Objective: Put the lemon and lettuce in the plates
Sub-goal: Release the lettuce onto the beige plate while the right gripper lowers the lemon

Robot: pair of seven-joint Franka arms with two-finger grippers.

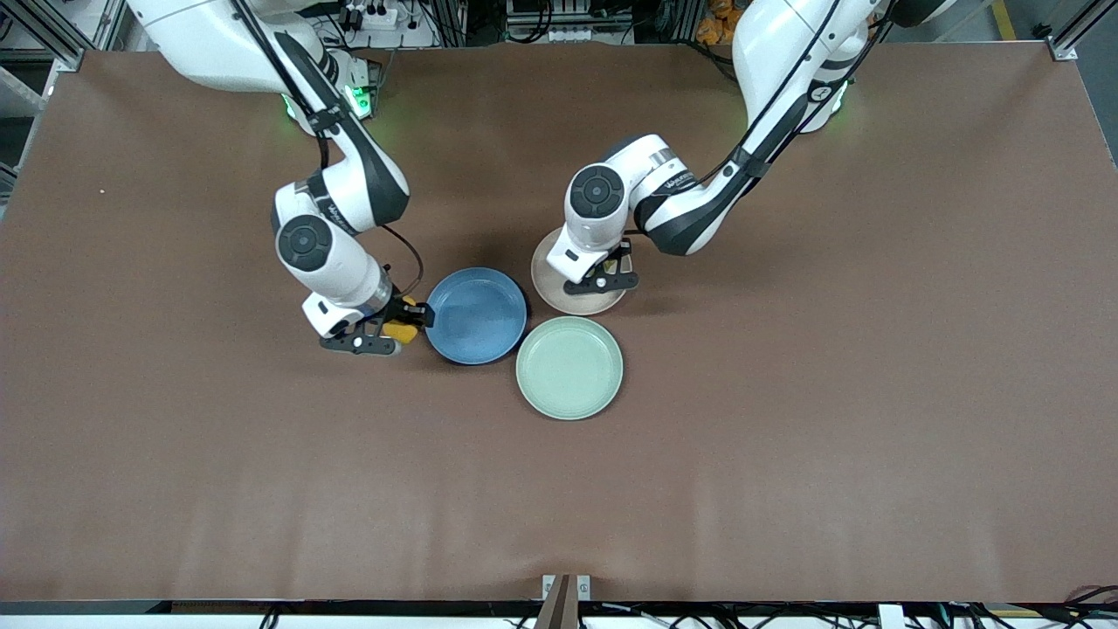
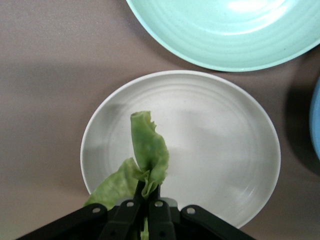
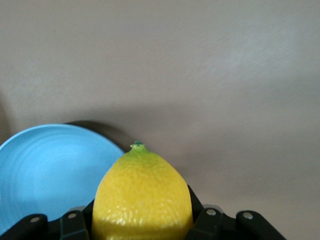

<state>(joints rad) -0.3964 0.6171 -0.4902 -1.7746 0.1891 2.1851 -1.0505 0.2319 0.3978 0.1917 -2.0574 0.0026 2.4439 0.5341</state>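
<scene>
My right gripper (image 1: 395,323) is shut on the yellow lemon (image 1: 404,332) and holds it just above the table, beside the rim of the blue plate (image 1: 476,316), toward the right arm's end. In the right wrist view the lemon (image 3: 142,192) fills the jaws, with the blue plate (image 3: 45,170) beside it. My left gripper (image 1: 604,276) is over the beige plate (image 1: 555,281), shut on the crinkled green lettuce (image 2: 148,150). The leaf hangs over the beige plate (image 2: 215,145). The front view hides the lettuce under the gripper.
A pale mint-green plate (image 1: 569,368) lies nearer the front camera, touching or nearly touching both other plates. It also shows in the left wrist view (image 2: 225,35). Brown table (image 1: 786,393) surrounds the three plates.
</scene>
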